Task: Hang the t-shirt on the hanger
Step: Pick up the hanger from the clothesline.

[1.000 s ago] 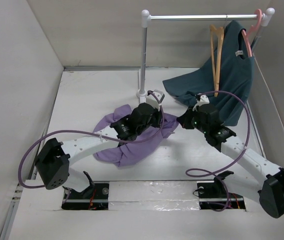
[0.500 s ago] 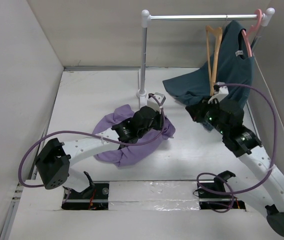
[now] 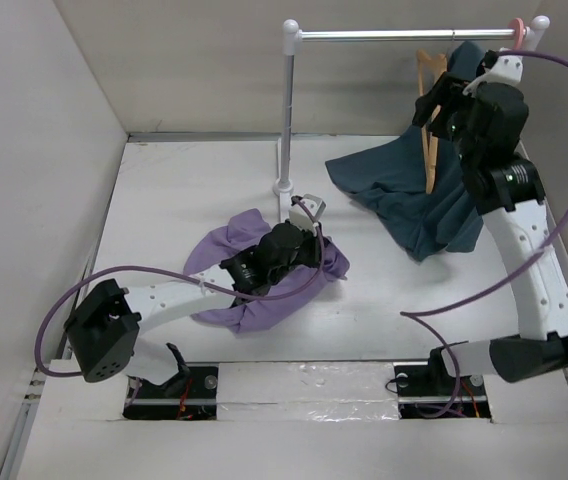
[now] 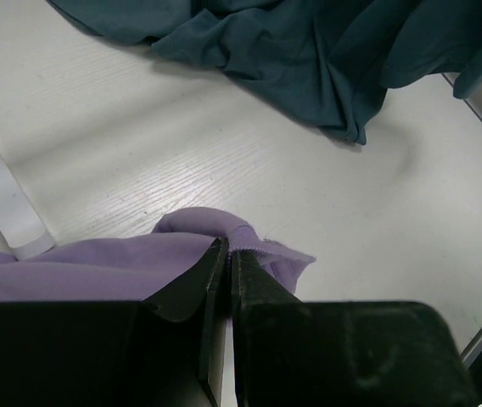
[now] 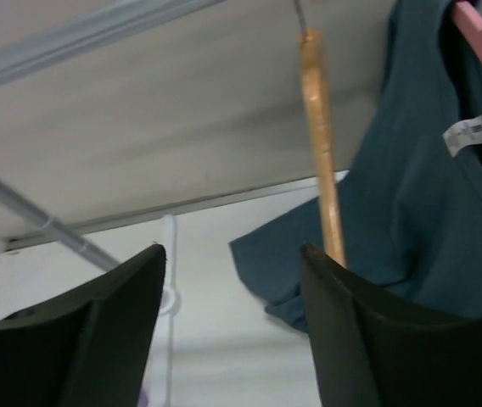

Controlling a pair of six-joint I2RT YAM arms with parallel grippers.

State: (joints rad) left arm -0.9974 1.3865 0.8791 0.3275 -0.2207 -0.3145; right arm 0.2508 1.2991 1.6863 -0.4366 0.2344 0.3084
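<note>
The lavender t-shirt (image 3: 249, 295) lies crumpled on the table left of centre. My left gripper (image 3: 309, 240) rests low at its right edge, shut on the hem. In the left wrist view the fingertips (image 4: 228, 248) pinch a fold of purple t-shirt (image 4: 97, 263). The wooden hanger (image 3: 427, 110) hangs by its metal hook from the rail. My right gripper (image 3: 436, 100) is raised high beside it, open. In the right wrist view the hanger (image 5: 322, 153) sits just behind the right finger (image 5: 351, 314), and the gripper (image 5: 232, 248) holds nothing.
A dark teal t-shirt (image 3: 434, 200) hangs from a pink hanger (image 3: 514, 25) at the rail's right end and trails onto the table. The metal rail (image 3: 394, 35) stands on a white post (image 3: 288, 110) behind the lavender shirt. Walls close in both sides.
My right arm has risen from near the table up to the rail beside the wooden hanger, and its jaws have opened. The left gripper has kept its hold on the lavender shirt.
</note>
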